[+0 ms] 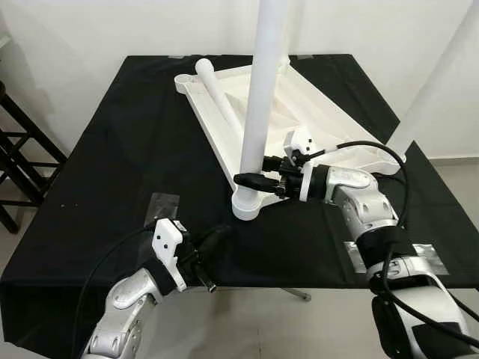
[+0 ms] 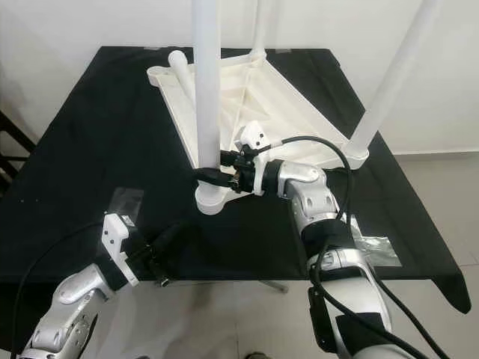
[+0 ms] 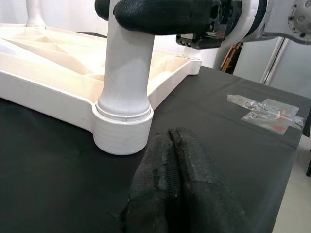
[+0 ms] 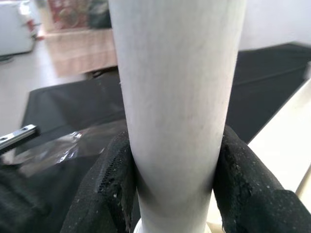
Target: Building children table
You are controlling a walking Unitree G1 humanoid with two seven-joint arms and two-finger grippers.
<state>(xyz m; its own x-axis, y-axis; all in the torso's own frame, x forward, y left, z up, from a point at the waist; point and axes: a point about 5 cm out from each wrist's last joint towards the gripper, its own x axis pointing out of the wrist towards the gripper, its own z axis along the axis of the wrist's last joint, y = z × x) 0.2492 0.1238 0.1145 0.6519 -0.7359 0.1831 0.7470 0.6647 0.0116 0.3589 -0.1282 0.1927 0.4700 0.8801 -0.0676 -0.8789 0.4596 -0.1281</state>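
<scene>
A white children's tabletop (image 1: 314, 105) lies upside down on the black-covered table (image 1: 112, 164). A white leg (image 1: 262, 97) stands upright in the near corner socket (image 1: 247, 203). My right gripper (image 1: 254, 179) is shut on this leg low down, its black fingers (image 4: 107, 184) pressing both sides. Another leg (image 1: 438, 78) stands at the right corner, and a loose leg (image 1: 217, 93) lies across the tabletop. My left gripper (image 1: 213, 241) is shut and holds nothing; it hovers over the cloth just in front of the socket (image 3: 121, 131).
A clear bag of small hardware (image 3: 267, 109) lies on the cloth to the right, and clear plastic (image 1: 161, 203) to the left. The table's front edge (image 1: 247, 288) is close to my arms. Dark furniture (image 1: 15, 149) stands at far left.
</scene>
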